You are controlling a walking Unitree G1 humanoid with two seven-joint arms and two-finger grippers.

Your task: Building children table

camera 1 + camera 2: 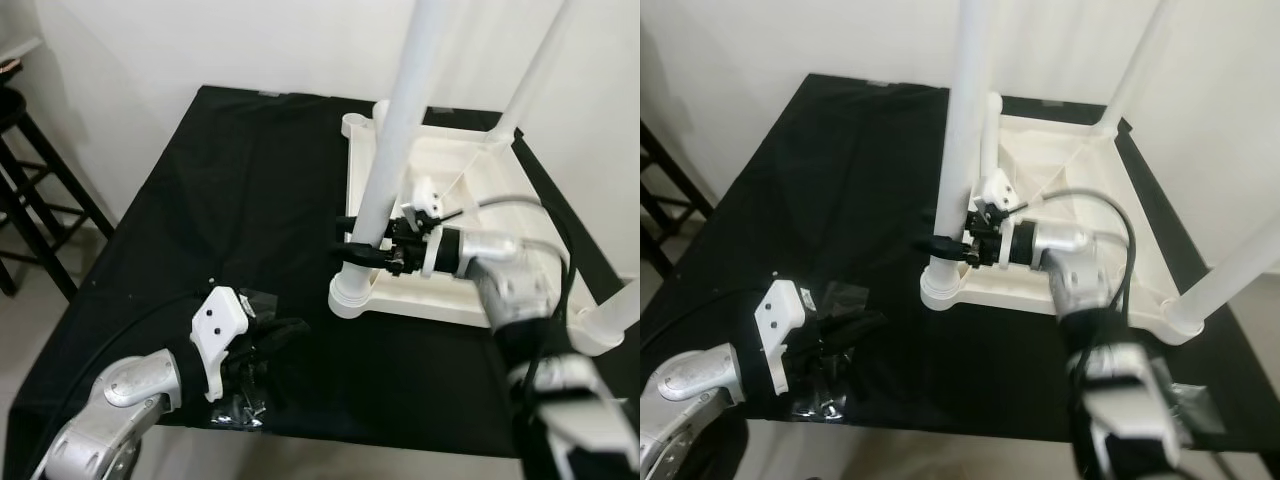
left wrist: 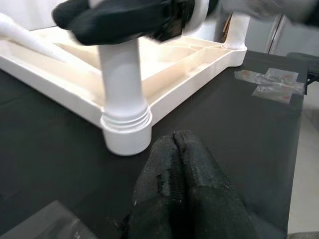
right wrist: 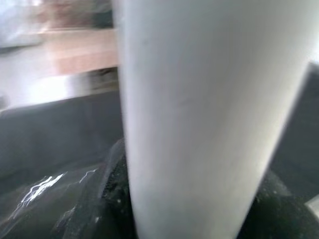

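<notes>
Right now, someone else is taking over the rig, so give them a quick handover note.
Right gripper: shut on the near leg, just above its socket at the corner of the upturned tabletop.
Left gripper: shut, empty, low over the black cloth, beside a clear plastic bag.
Done: the near leg stands upright in its corner socket; two more legs, one at the far right and one at the near right, are in place.
Left: the far left socket has no leg yet. Whether the held leg is fully seated cannot be told.

An upturned white table top (image 1: 455, 215) lies right of centre on black cloth (image 1: 230, 200). The right gripper (image 1: 352, 238) clasps a white leg (image 1: 400, 120). The left gripper (image 1: 285, 335) rests lower left, fingers together.
</notes>
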